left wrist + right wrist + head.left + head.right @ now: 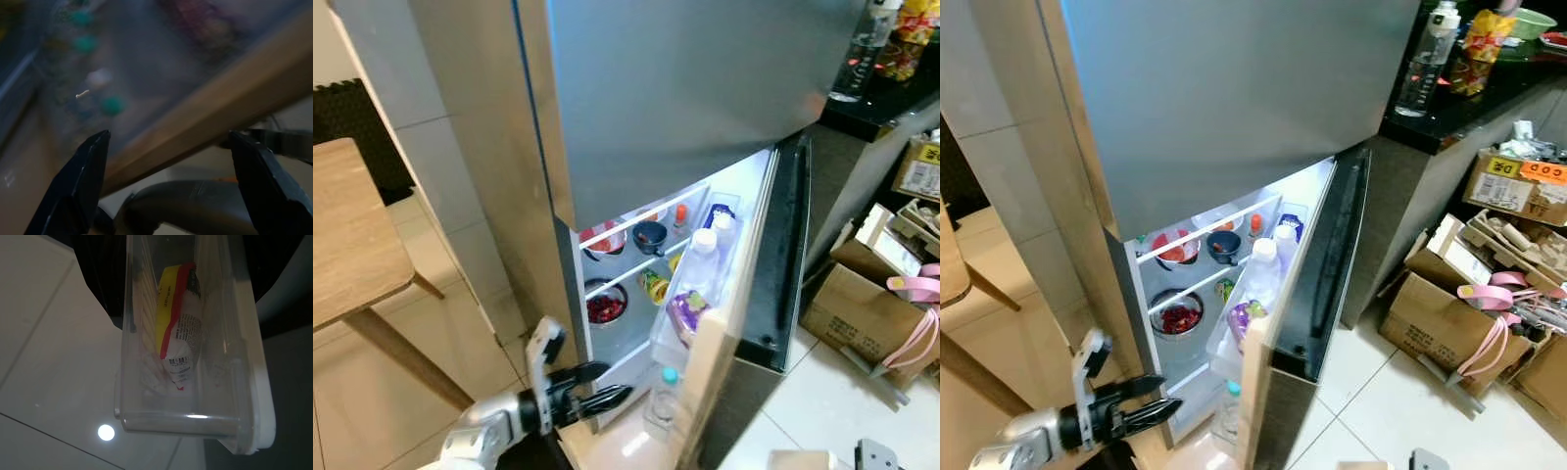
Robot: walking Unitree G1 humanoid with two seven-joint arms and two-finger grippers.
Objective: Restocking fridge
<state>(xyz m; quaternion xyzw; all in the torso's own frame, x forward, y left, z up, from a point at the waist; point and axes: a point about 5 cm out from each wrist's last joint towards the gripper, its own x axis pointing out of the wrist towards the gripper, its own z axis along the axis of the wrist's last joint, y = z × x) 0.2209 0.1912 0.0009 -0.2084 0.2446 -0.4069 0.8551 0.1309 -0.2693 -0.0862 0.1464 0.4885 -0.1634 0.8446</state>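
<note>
Wooden tabletop (342, 235) far left. Left claw (602, 384) low near the fridge (685, 98) bottom, fingers apart, empty. Lower door (783, 255) open; door bin (195, 421) holds a purple packet (178, 328). Right claw: cannot tell. Cardboard boxes (1449, 313) right.

Wooden table (342, 235), cardboard boxes (1440, 318)
</note>
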